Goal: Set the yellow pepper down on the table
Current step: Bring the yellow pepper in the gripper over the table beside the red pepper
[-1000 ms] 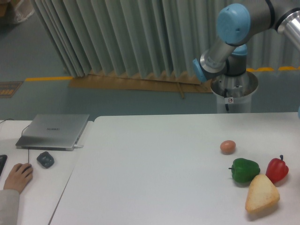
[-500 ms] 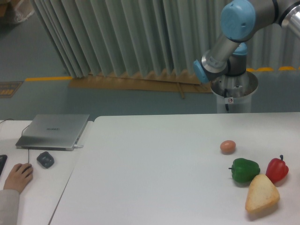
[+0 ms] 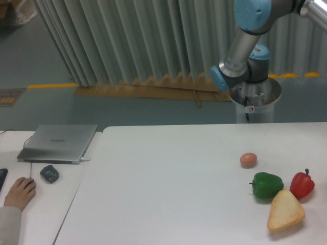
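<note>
The jaws lie outside the picture, so their opening and any load cannot be told; the yellow pepper is likewise nowhere in view. Only the arm (image 3: pixel 244 41) shows: grey metal tubes joined by rounded light-blue caps, rising from a cylindrical metal base (image 3: pixel 254 104) behind the far right edge of the counter (image 3: pixel 168 189) and leaving the frame at the top right.

The counter is a large, plain, matte white slab with a rounded corner at its far left. All places below are given relative to the green pepper (image 3: pixel 266 185), a glossy, lobed, squat fruit near the counter's right end.

- One egg (image 3: pixel 248 160), smooth, brownish and oval, lies just beyond the green pepper, toward the far edge and slightly left, apart from it.
- One red pepper (image 3: pixel 302 184), glossy with a dark upright stem, sits just to its right, apart from it.
- One pale tan wedge-shaped lump (image 3: pixel 285 210), matte and rounded, lies nearer the camera and to its right, close beside both peppers; contact cannot be judged.

Far to the left of the green pepper, a second, smaller white counter (image 3: pixel 36 199) carries one closed grey laptop (image 3: pixel 59 143), one small dark grey rounded object (image 3: pixel 49 173) and one human hand (image 3: pixel 19 191) resting on its surface.

Behind everything hangs a pleated grey-green curtain (image 3: pixel 127 41).
</note>
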`<control>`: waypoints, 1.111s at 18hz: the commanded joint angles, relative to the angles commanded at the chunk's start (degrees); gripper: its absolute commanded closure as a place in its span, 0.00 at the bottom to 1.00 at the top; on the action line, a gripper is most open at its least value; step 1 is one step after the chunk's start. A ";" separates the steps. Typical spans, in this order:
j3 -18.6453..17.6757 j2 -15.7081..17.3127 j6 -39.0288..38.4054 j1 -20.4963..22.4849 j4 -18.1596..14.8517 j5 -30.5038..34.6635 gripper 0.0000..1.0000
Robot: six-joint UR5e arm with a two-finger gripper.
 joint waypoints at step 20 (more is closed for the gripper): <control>-11.51 7.83 3.16 -14.42 -3.61 13.71 0.41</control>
